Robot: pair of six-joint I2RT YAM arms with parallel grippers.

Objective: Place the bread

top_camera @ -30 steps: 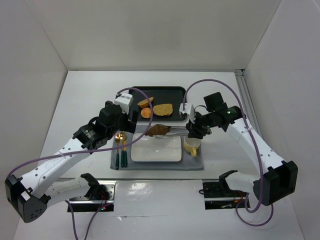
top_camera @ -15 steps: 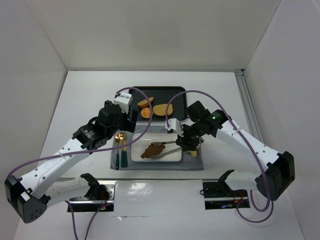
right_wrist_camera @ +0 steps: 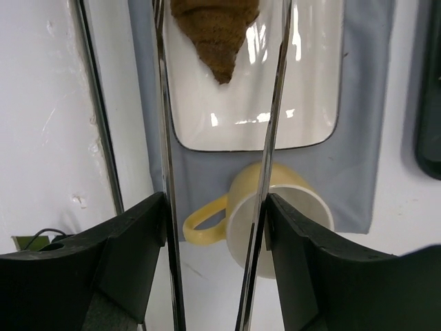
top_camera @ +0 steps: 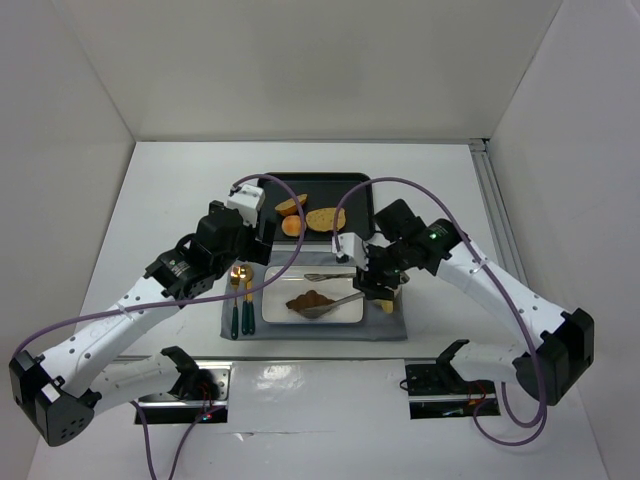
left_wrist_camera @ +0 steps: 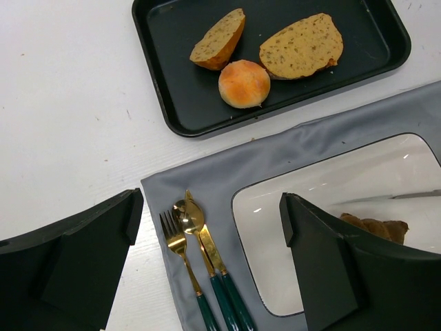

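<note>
A brown piece of bread [top_camera: 312,299] lies on the white rectangular plate [top_camera: 345,313], also seen as bread [right_wrist_camera: 215,34] on the plate [right_wrist_camera: 303,103] in the right wrist view. My right gripper [top_camera: 372,282] is part open, holding metal tongs [top_camera: 338,302]. The tongs [right_wrist_camera: 164,138] are spread wide, one arm on each side of the bread, with a gap showing between each arm and the bread. My left gripper [left_wrist_camera: 207,221] stands open above the placemat and cutlery, nothing between its fingers; bread [left_wrist_camera: 375,226] peeks past its right finger.
A black tray [top_camera: 340,185] behind the plate holds two bread slices [top_camera: 325,218] and a round bun [top_camera: 292,226]. A yellow mug [right_wrist_camera: 282,207] stands on the grey placemat [top_camera: 300,330] right of the plate. Gold cutlery [left_wrist_camera: 200,255] with green handles lies left of it.
My right arm brought the bread in the tongs from the plate's far edge down onto the plate, and the tongs have spread apart around it. The left arm has not moved.
</note>
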